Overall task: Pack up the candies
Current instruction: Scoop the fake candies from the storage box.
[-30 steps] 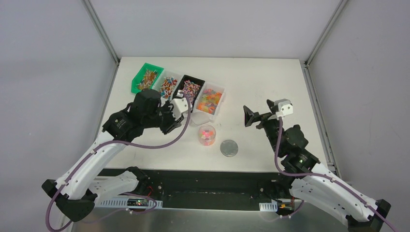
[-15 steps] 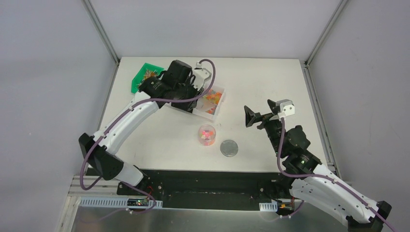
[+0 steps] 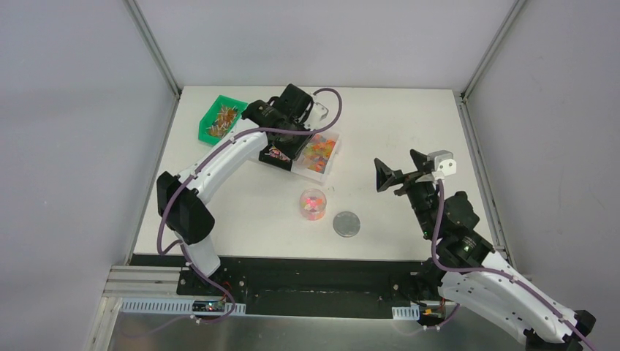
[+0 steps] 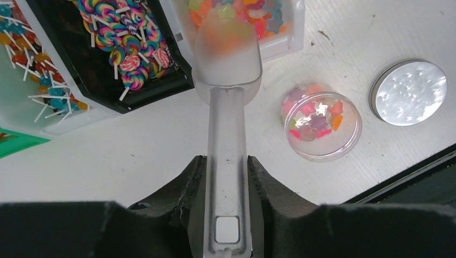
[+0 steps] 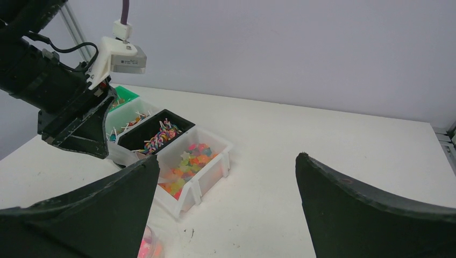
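Left wrist | candies [image 4: 267,16]: tiny orange, yellow, red gummies | scoop [image 4: 227,123] above

The candies are of four sorts and lie in five places. The gummy candies [image 4: 258,13], star-like in orange, yellow, red and green, are heaped in a white bin [image 4: 285,45] straight ahead of the jaws of the left gripper [image 4: 227,166]. Some of them show through the translucent scoop [image 4: 227,70] clamped in those jaws. The swirled lollipops [image 4: 126,45], pink, blue and purple on white sticks, fill a black bin [image 4: 161,88] ahead and left of the jaws. The small round lollipops [image 4: 32,64], orange, red and blue, lie farther left in a second white bin [image 4: 75,115]. The stick candies [image 3: 221,121], orange and brown, lie in a green bin [image 3: 208,110] farthest left. The mixed gummies [image 4: 317,115] thinly cover the floor of an upright clear cup [image 4: 356,131] ahead and right of the jaws.
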You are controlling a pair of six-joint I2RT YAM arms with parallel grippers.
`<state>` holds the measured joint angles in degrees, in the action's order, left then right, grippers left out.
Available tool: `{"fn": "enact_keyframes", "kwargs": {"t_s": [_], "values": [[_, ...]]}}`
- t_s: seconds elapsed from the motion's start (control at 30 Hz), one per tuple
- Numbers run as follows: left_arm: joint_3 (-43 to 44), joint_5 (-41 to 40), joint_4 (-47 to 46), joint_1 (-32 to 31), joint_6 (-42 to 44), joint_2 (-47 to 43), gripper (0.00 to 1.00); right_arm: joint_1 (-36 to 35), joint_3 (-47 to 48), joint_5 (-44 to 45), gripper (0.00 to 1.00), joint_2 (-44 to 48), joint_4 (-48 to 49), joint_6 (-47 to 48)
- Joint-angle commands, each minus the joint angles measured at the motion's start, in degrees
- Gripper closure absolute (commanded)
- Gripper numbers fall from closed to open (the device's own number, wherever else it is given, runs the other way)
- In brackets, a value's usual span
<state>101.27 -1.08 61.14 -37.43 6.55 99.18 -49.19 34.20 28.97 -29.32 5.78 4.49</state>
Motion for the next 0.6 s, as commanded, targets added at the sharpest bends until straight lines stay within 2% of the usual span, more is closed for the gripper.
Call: {"fn": "enact_keyframes", "kwargs": {"t_s": [0.0, 0.4, 0.57], "values": [[3.12, -1.93, 0.02, 0.08, 0.04, 0.53, 1.0, 0.32, 1.84, 0.34, 0.0, 0.95, 0.44, -0.8], [0.51, -0.65, -6.34, 0.08, 2.45, 3.83, 1.0, 0.3, 1.44, 0.12, 0.0, -0.47, 0.74, -1.44], [-3.49, 0.73, -10.61, 0.08, 2.28, 4.17, 1.0, 0.28, 1.54, 0.21, 0.0, -0.78, 0.87, -1.31]]}}
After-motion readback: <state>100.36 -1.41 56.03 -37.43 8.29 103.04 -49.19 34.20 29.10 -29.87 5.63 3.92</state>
